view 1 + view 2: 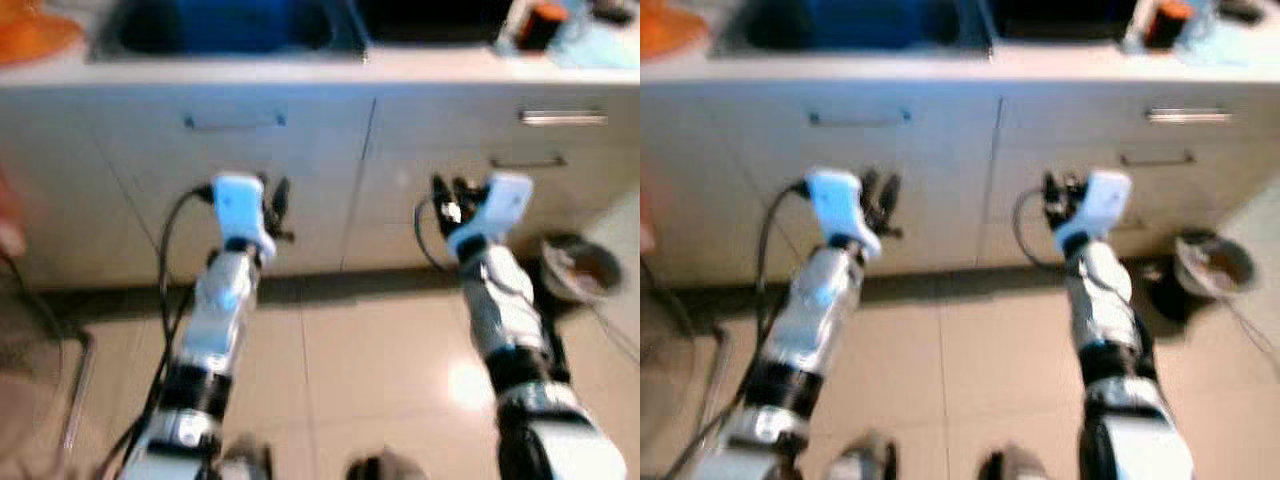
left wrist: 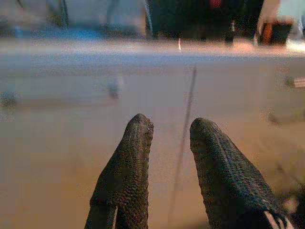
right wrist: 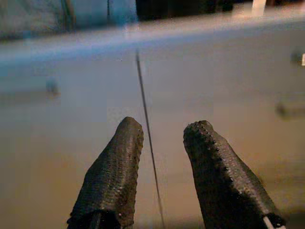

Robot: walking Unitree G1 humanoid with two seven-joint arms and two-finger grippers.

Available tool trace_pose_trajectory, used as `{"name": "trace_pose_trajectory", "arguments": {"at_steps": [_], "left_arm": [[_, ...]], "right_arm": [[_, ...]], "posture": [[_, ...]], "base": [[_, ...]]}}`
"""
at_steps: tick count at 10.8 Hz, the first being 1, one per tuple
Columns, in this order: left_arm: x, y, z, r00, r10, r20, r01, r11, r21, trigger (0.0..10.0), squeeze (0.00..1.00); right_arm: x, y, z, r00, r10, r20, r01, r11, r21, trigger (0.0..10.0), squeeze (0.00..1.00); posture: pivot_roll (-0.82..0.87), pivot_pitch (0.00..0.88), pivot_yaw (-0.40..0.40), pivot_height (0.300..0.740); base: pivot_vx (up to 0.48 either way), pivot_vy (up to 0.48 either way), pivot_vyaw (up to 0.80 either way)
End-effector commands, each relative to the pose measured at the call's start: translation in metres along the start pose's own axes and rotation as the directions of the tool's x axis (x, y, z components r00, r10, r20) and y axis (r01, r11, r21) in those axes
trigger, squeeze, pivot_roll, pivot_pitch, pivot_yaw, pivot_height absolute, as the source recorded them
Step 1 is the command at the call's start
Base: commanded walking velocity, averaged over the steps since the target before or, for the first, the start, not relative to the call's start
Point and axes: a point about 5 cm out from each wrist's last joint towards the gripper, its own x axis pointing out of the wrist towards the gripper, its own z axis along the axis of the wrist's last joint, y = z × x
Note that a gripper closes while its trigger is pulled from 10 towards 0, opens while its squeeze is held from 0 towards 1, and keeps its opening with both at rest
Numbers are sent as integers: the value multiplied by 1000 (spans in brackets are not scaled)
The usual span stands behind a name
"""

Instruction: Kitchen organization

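The picture is blurry. A long white cabinet [image 1: 330, 170] runs across the top, from 9 to 3 o'clock, with a pale counter [image 1: 250, 70] on it. A dark sink [image 1: 225, 28] is set in the counter at 12 o'clock; what is in it is too blurry to tell. An orange thing [image 1: 35, 35] sits at 10 o'clock and a small orange and black thing [image 1: 540, 25] at 1 o'clock. On the tan floor [image 1: 380, 350] at 3 o'clock stands a round trash bin [image 1: 578, 266] with something brown inside. Both arms reach toward the cabinet doors. The left gripper [image 2: 167, 131] has its fingers apart and holds nothing. The right gripper [image 3: 162, 131] has its fingers apart too, empty, near the line between two doors.
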Motion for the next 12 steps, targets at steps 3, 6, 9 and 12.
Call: {"name": "trace_pose_trajectory", "arguments": {"at_steps": [3,6,9,12], "left_arm": [[-56,24,-100,915,81,-394,-96,995,-18,10000,0],[-120,29,-160,744,115,-658,-138,990,18,10000,0],[-172,25,-189,593,126,-795,-163,986,35,10000,0],[-190,21,-197,537,142,-831,-201,979,37,10000,0]], "right_arm": [[-53,-17,-92,911,-29,-411,9,999,-52,10000,0],[-120,-26,-153,718,-76,-692,2,994,-107,10000,0],[-167,-32,-179,582,-104,-806,8,992,-123,10000,0],[-187,-36,-187,526,-137,-839,54,990,-128,10000,0]], "posture": [[68,147,-54,723],[70,164,-58,723],[67,177,-66,723],[67,183,-70,723]], "base": [[0,0,0],[0,0,0],[0,0,0],[0,0,0]]}}
